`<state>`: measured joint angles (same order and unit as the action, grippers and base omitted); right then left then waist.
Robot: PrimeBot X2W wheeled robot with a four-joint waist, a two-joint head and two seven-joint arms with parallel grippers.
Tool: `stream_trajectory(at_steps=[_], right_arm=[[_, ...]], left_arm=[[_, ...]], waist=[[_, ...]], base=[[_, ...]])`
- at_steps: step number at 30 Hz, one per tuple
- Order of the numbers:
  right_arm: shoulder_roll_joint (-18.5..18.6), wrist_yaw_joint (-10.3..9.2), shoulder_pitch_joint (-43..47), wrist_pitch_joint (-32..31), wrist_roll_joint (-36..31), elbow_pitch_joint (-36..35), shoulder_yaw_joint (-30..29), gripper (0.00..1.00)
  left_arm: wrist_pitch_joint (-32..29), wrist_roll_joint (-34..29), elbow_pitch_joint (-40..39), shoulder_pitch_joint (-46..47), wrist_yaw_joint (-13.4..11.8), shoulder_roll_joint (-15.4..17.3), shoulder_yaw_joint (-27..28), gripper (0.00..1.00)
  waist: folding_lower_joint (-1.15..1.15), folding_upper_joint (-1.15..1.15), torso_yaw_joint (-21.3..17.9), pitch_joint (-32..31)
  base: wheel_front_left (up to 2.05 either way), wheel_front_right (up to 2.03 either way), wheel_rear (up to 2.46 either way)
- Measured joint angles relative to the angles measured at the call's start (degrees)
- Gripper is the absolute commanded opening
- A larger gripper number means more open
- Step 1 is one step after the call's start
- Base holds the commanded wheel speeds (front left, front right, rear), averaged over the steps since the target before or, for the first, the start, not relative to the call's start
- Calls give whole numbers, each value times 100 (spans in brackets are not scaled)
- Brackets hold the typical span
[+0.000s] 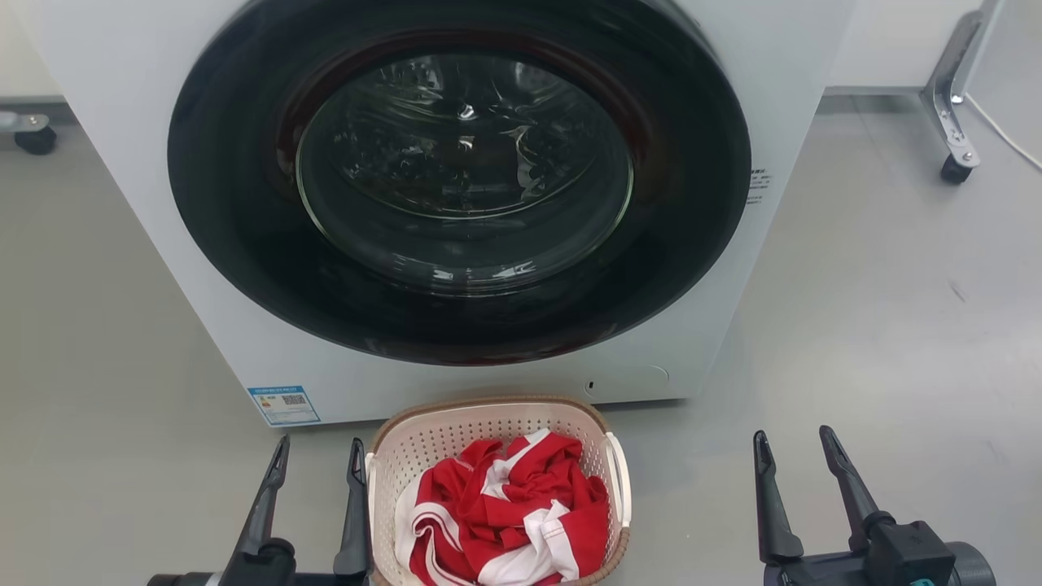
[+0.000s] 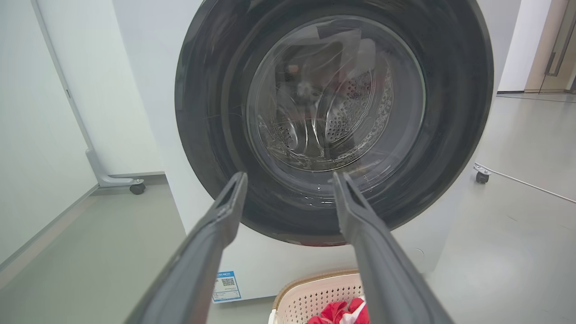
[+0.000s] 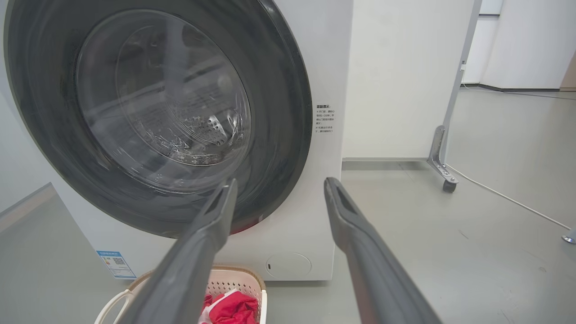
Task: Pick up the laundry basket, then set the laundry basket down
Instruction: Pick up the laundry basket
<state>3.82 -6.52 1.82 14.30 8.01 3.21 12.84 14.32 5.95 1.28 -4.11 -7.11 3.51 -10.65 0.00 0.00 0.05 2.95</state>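
The laundry basket [image 1: 444,443] sits on the floor [image 1: 895,325] just before the washing machine [image 1: 98,203], a red-and-white garment [image 1: 513,505] heaped inside. We judge the pick-up not yet begun. Our left pincer [image 1: 320,443] stands spread and empty, its inner finger just beside the left handle [image 1: 369,476]; our right pincer [image 1: 794,435], likewise spread and empty, is well apart. Next, the right one must come in to the right handle [image 1: 623,480] so the 2 sides lift level.

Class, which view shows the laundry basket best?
Head view: the laundry basket shows nearly whole, red-and-white cloth inside. The left wrist view shows its far rim; the right wrist view, a corner and one handle.
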Motion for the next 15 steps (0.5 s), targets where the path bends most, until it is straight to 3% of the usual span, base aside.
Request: stream_trajectory(at_steps=[8,15], right_arm=[[-7,108,-303,1,1,2,-55,100],[-5,201,-887,27,73,271,-219,100]], left_arm=[[0,3,-7,103,0,-9,41,100],[1,27,212,728,5,-26,37,100]], waist=[[0,0,2,379],[1,1,37,880]], base=[[0,0,0],[0,0,0]])
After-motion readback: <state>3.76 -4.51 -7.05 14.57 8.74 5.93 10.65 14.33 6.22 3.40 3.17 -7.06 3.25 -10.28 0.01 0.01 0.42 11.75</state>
